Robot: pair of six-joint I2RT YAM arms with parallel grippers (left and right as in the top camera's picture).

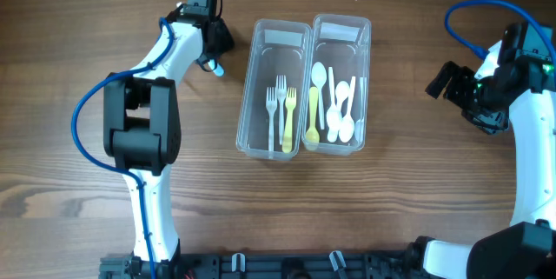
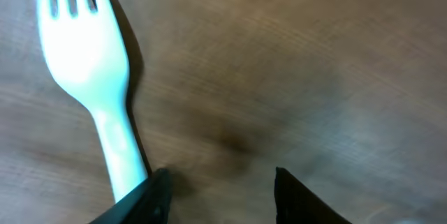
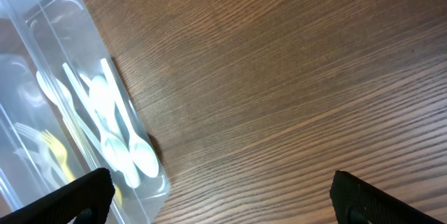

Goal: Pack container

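Left fingers (image 2: 220, 178): mine, partly apart, with bare desk (image 2: 314, 63) showing in the gap and nothing between them.
Fork (image 2: 84, 63): white, flat on the desk, tines toward 12 o'clock in my left wrist view. Its handle runs down to my finger (image 2: 147, 196) at 7 o'clock, on that finger's outer side. I cannot tell if they touch.
Fork box (image 1: 261, 36): clear, mid-desk, holding white forks (image 1: 271, 109) and a yellow fork (image 1: 290, 114). My left fingers sit near its 10 o'clock.
Spoon box (image 1: 340, 25): clear, against the fork box at 3 o'clock, holding white spoons (image 1: 319, 76) and a yellow spoon (image 1: 312, 122).
Right fingers (image 3: 223, 196): spread wide, empty, at 3 o'clock of the boxes, well apart.
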